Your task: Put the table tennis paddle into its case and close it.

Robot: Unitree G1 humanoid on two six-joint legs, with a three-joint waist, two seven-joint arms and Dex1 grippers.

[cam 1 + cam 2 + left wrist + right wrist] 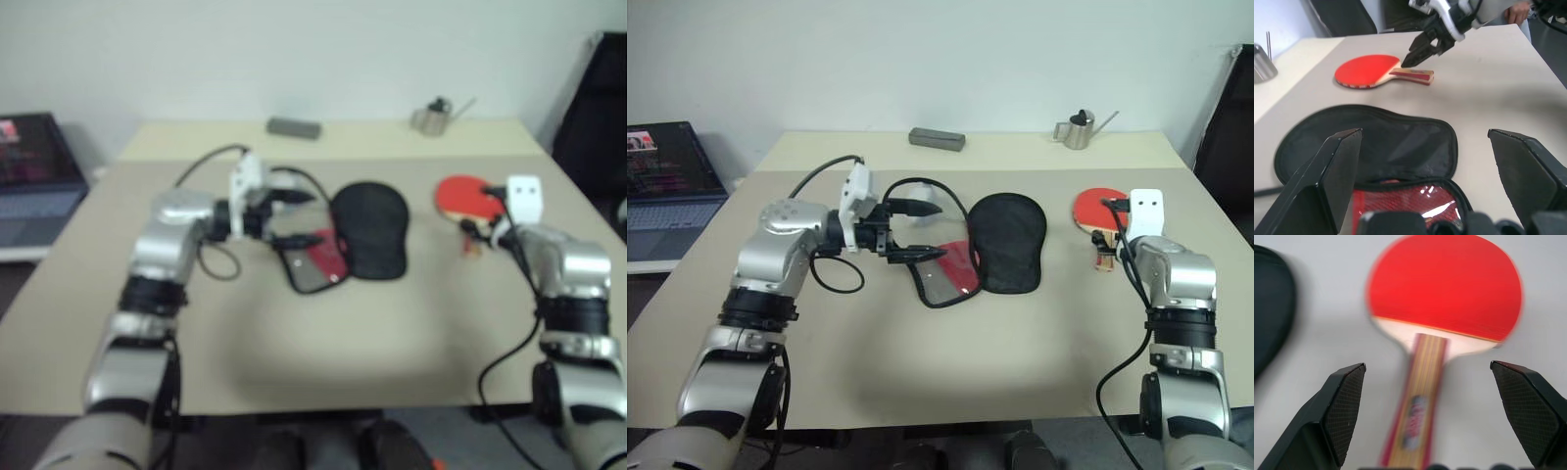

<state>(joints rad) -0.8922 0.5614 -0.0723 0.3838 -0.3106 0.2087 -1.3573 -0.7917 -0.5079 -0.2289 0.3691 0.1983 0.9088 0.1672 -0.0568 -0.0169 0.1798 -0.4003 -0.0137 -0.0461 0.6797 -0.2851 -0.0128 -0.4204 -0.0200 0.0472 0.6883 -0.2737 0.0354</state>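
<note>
Black fingers of the right end effector [1427, 418] stand released astride the table tennis paddle [1442, 298] handle, probably lined up to grasp. Left end effector [911, 230] (also released) hovers at the case [994, 245], lying unzipped, lining up, on the desk [1019, 343].

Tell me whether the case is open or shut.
Open. The case lies spread flat on the table, its black lining facing up and nothing inside; the paddle lies apart from it, toward the right gripper.
</note>
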